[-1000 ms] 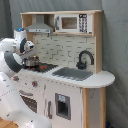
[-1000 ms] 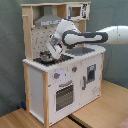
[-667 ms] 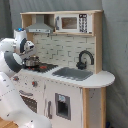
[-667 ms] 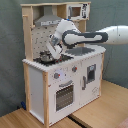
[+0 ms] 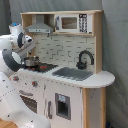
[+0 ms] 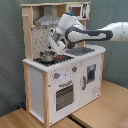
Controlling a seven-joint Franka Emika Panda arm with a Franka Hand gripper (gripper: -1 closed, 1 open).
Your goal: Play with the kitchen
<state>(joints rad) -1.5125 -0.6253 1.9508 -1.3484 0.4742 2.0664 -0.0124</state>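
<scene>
The white and pale-wood toy kitchen [image 5: 92, 82] [image 6: 37, 85] stands in both exterior views, with a grey hood [image 5: 39, 26] [image 6: 47, 21], black faucet [image 5: 85, 59], sink [image 5: 75, 73] and oven door [image 6: 64, 95]. On the red-ringed hob [image 5: 47, 66] [image 6: 61, 58] sits a small metal pot [image 5: 31, 61] [image 6: 47, 56]. My gripper [image 6: 55, 48] [image 5: 27, 51] hangs under the hood, just above the pot and slightly to the second exterior view's right of it. The white arm reaches in from the second exterior view's right.
A toy microwave [image 5: 74, 22] sits on the top shelf. Two knobs [image 6: 56, 76] sit above the oven door, and a dispenser panel [image 5: 62, 106] is on the cabinet front. Grey curtain [image 6: 10, 50] hangs behind; wooden tabletop [image 6: 95, 112] lies below.
</scene>
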